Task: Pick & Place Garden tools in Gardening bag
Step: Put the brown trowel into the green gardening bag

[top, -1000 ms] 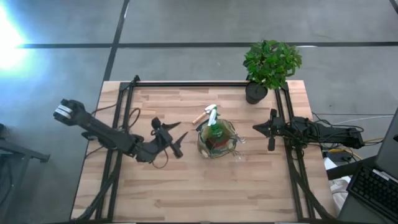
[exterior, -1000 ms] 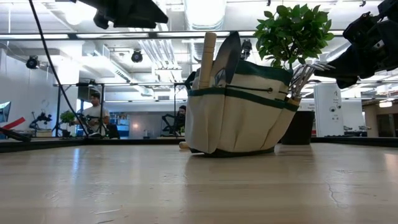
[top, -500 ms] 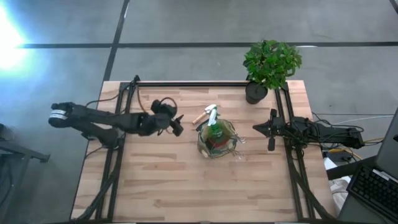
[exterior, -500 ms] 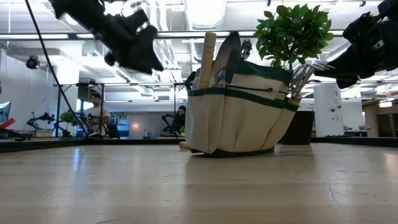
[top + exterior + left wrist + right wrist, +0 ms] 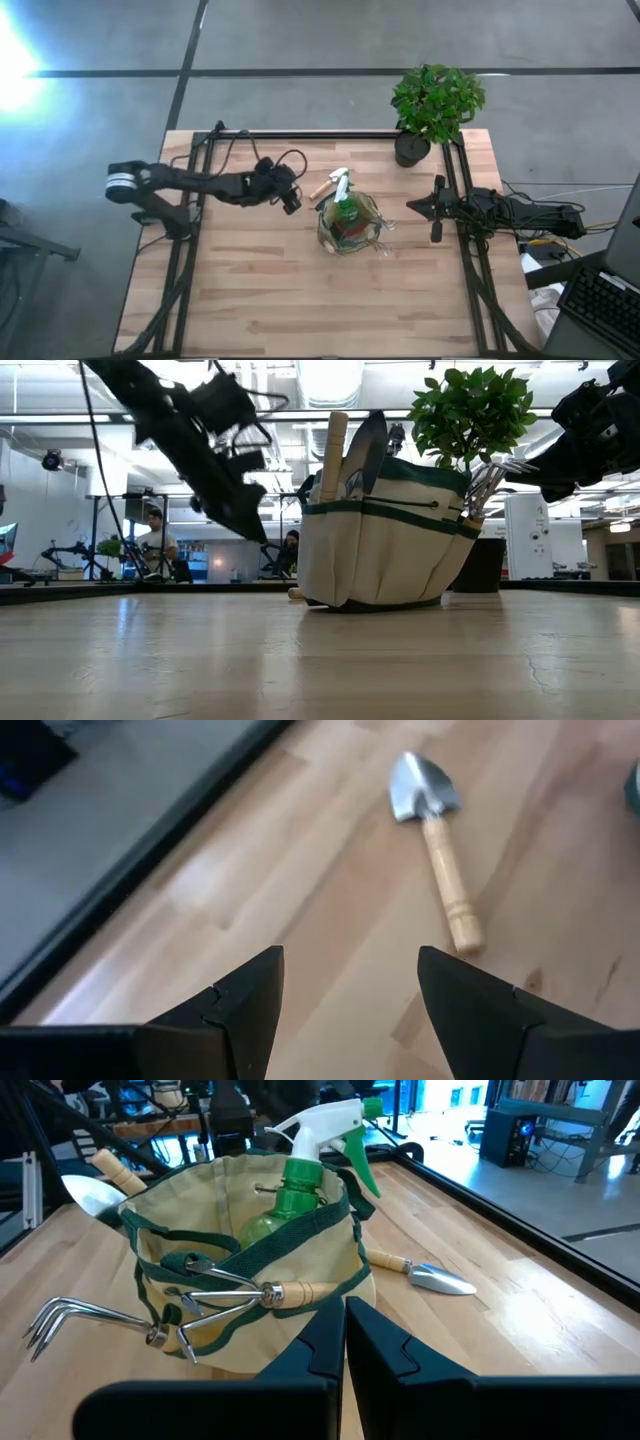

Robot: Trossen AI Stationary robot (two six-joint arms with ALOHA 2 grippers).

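A beige gardening bag with green trim stands mid-table, also seen in the low view. It holds a green spray bottle, a hand rake and a trowel in its pockets. One wooden-handled trowel lies flat on the table just beyond the bag. My left gripper is open and empty, above the table short of that trowel's handle end. My right gripper is shut and empty, right of the bag.
A potted green plant in a black pot stands at the table's far right corner. A black frame rail runs along the table's far edge. People and equipment show in the room behind. Bare wood lies near the bag's front.
My left gripper has swung from the near left of the bag toward the table's far edge and a little right, coming down and turning toward the trowel on the table. Bag and tools have kept still.
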